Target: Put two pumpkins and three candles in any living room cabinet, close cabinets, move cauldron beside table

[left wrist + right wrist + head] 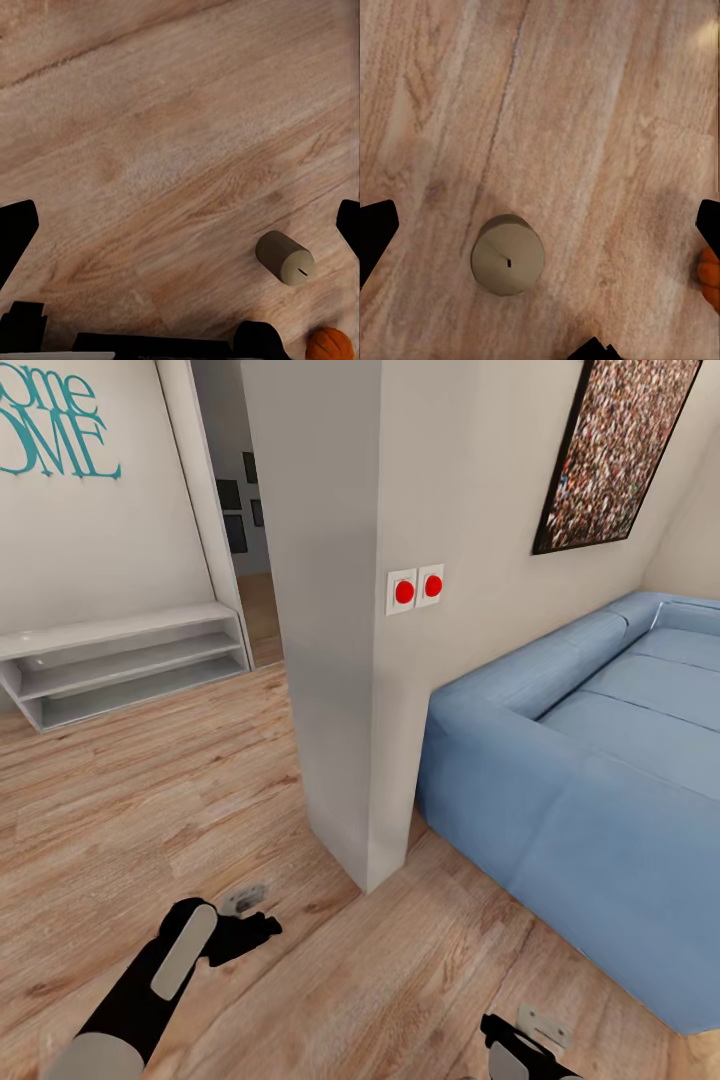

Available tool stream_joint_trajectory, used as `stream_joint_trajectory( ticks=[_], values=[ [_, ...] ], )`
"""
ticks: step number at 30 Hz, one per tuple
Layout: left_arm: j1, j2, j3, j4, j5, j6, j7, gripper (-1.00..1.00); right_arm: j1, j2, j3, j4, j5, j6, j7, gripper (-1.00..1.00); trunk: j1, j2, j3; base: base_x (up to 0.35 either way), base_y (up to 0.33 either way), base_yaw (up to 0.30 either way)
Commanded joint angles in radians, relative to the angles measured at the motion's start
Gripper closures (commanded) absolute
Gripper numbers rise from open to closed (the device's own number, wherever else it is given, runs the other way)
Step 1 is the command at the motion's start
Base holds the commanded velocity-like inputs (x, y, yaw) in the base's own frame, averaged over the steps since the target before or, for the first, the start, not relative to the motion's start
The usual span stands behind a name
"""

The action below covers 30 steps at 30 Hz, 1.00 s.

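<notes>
Bright, even light; soft shadows

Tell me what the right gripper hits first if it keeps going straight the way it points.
Probably the candle, standing upright on the wooden floor just off centre between the open right gripper fingers; a slight miss would meet bare floor. Depth is unclear.

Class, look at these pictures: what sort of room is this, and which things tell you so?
Probably a home living room: a blue sofa, framed wall art above it, and a wood floor.
</notes>
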Motion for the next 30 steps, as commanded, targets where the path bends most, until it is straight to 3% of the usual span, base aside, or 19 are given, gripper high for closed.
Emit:
stream_joint_trajectory(
  ticks=[1,9,16,26,27,30],
  values=[
    [0.0,-0.005,0.003,-0.005,0.005,-0.002,0.016,-1.0,0.0,0.0,0.007,0.0,-0.014,-0.01,-0.008,-1.0,0.0,0.0,-0.001,0.0,0.0,0.0],
    [0.002,-0.046,0.041,-0.016,0.053,-0.004,0.061,-1.0,0.0,0.0,0.032,-0.001,0.006,-0.011,-0.015,-1.0,0.0,0.0,-0.001,0.02,0.0,0.0],
    [0.002,-0.046,0.042,-0.019,0.093,-0.003,0.1,-1.0,0.0,0.0,0.033,-0.001,0.008,-0.01,-0.014,-1.0,0.0,0.0,-0.001,0.04,0.0,0.0],
    [0.002,-0.041,0.054,-0.041,0.15,0.05,0.095,-1.0,0.0,0.0,0.035,-0.001,0.008,-0.009,-0.013,-1.0,0.004,-0.007,-0.004,0.001,0.0,0.0],
    [0.002,-0.036,0.054,-0.043,0.345,0.073,0.094,-1.0,0.0,0.0,0.035,-0.001,0.008,-0.009,-0.013,-1.0,0.008,-0.014,-0.007,0.0,0.0,0.0],
    [0.003,-0.017,0.054,-0.046,0.386,0.075,0.094,-1.0,0.0,0.0,0.035,-0.001,0.008,-0.009,-0.01,-1.0,0.019,-0.035,-0.016,0.0,0.0,0.0]
  ],
)
